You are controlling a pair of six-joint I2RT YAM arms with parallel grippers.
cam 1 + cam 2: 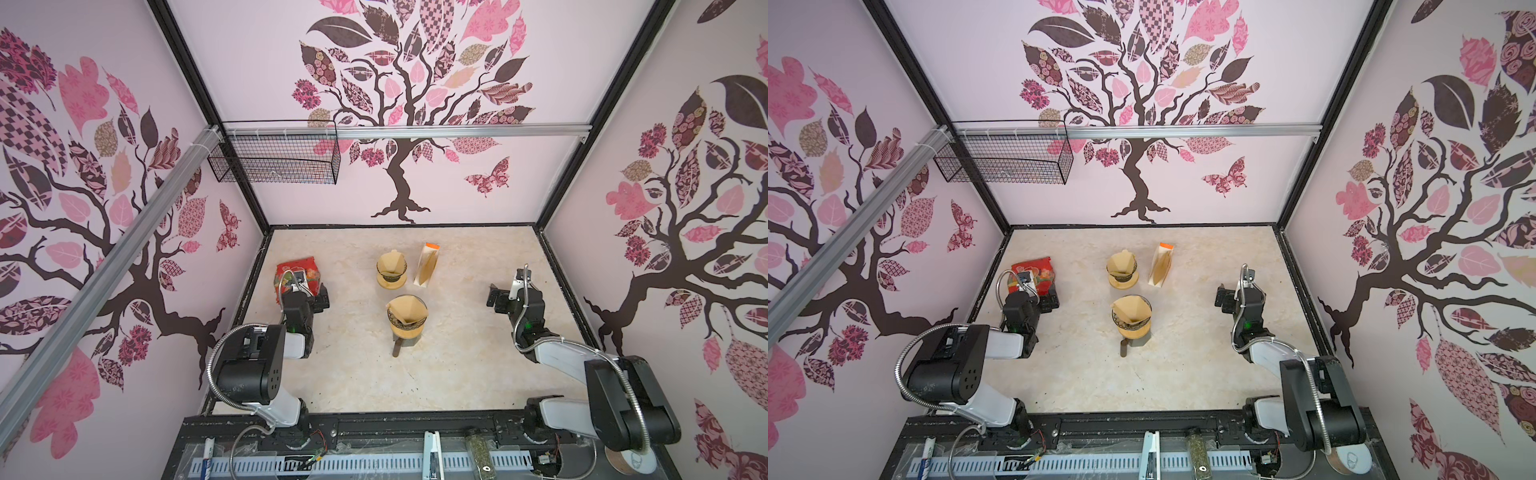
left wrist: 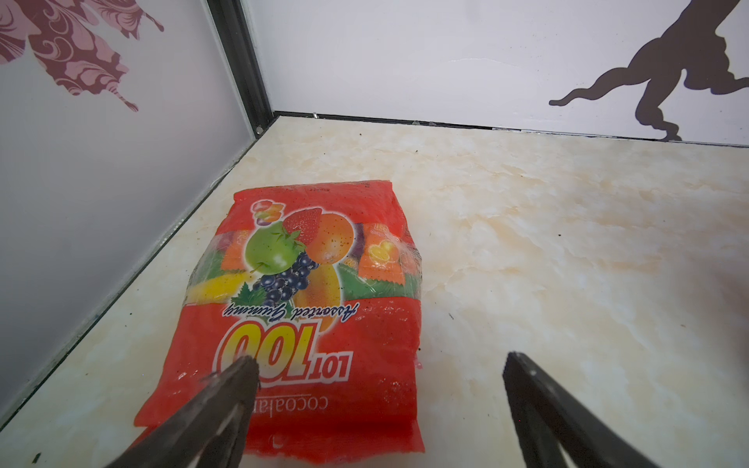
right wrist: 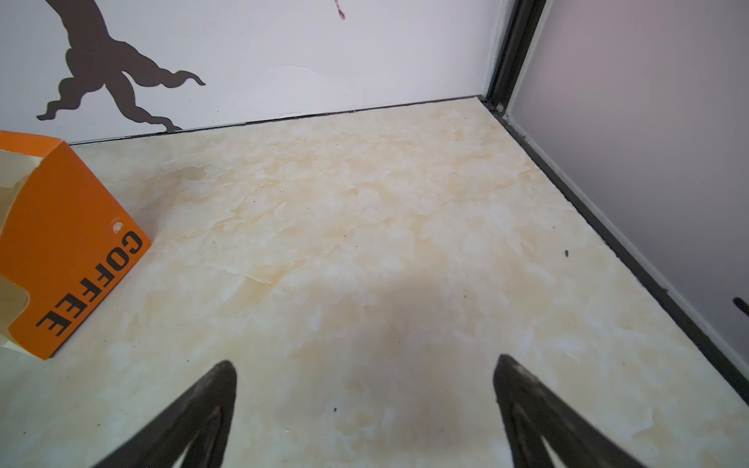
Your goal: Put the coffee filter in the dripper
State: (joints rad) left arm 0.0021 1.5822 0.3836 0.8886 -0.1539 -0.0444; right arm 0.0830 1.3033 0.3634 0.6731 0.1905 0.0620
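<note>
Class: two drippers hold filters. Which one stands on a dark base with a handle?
The nearer dripper; the farther dripper, beside the orange box, sits on a round light base.

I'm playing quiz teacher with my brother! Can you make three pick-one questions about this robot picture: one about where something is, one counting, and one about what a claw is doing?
1. Where is the red candy bag?
A) right by the left claw
B) beside the orange box
C) in the wire basket

2. How many drippers have a brown filter inside?
A) none
B) one
C) two

3. The right claw is:
A) open and empty
B) shut on a filter
C) shut on the bag

Answers:
1 A, the left wrist view shows the bag lying just at that claw's tips.
2 C, a filter sits in the near dripper and another in the far dripper.
3 A, it stands wide apart with only the table showing in between.
</note>
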